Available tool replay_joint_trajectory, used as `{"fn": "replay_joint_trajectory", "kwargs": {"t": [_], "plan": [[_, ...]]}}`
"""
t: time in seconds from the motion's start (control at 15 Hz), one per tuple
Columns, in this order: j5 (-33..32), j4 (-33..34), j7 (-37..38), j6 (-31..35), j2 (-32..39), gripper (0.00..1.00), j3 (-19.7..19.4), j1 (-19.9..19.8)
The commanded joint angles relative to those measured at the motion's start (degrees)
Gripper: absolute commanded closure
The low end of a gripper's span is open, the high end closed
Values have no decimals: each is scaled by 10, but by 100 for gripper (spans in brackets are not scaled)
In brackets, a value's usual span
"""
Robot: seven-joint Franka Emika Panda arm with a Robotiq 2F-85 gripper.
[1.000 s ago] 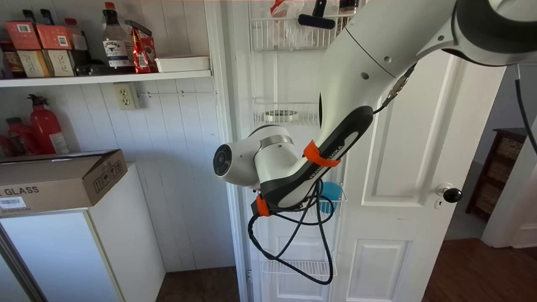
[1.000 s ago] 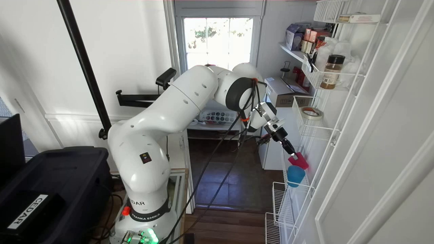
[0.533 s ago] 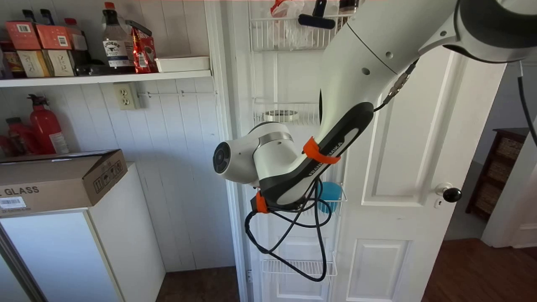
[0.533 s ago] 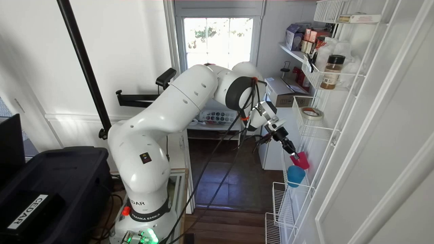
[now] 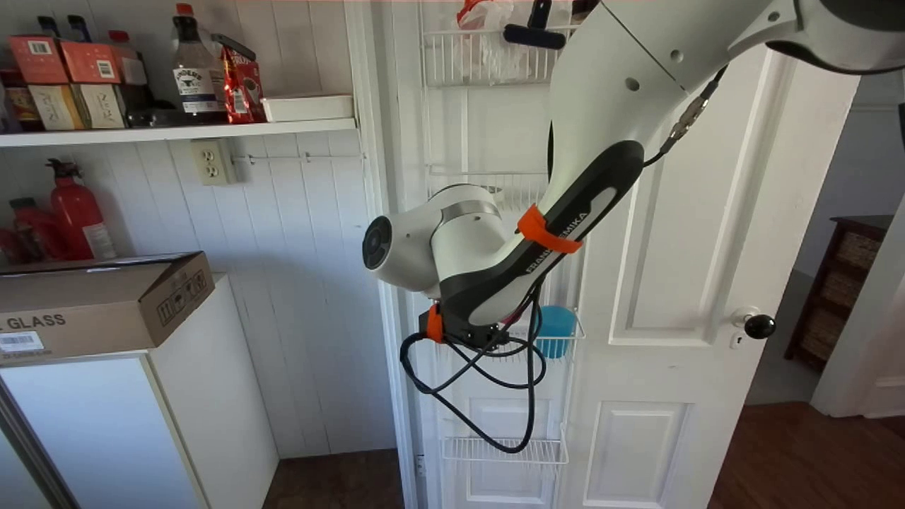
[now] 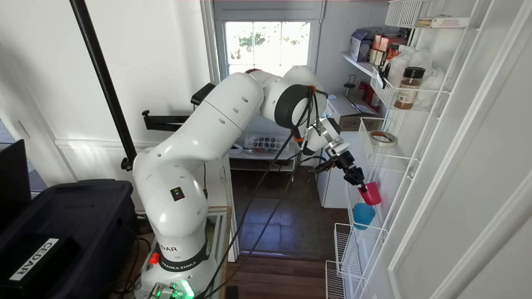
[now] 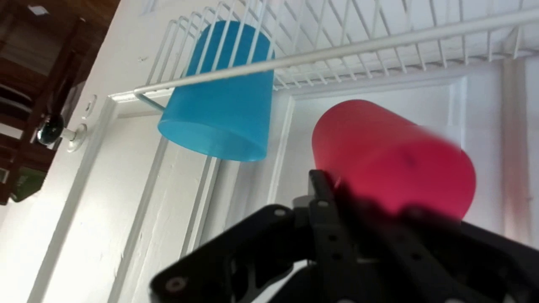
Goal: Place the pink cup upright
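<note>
The pink cup (image 6: pixel 372 194) is tilted, its wide open end up toward my gripper (image 6: pixel 363 188) in an exterior view. It hangs just above and behind the light blue cup (image 6: pixel 363 216). In the wrist view, whose picture appears upside down, my black fingers (image 7: pixel 337 185) are closed on the wall of the pink cup (image 7: pixel 379 143) near its mouth. The mouth faces the camera and is partly blurred. In an exterior view only a pink sliver (image 5: pixel 510 322) of the cup shows behind the arm, and the fingers are hidden there.
The light blue cup (image 7: pixel 227 97) stands upright in a white wire door basket (image 7: pixel 337 57), beside the pink cup. Above it, another basket holds a tape roll (image 6: pixel 382 139), and a higher one a spice jar (image 6: pixel 409 88). Black cables (image 5: pixel 530 403) hang from the arm.
The arm and gripper have moved up a little. The pink cup has moved up with the gripper and changed its tilt, showing more of its side. The light blue cup stays in its place.
</note>
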Motion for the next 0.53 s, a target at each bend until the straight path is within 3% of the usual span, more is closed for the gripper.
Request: {"fn": "replay_joint_trajectory", "kwargs": {"t": [0.0,0.47], "plan": [[20,-62,77,32,-45,99,18,-21],[18,-120,212,131,-69,99,25,-51]]}}
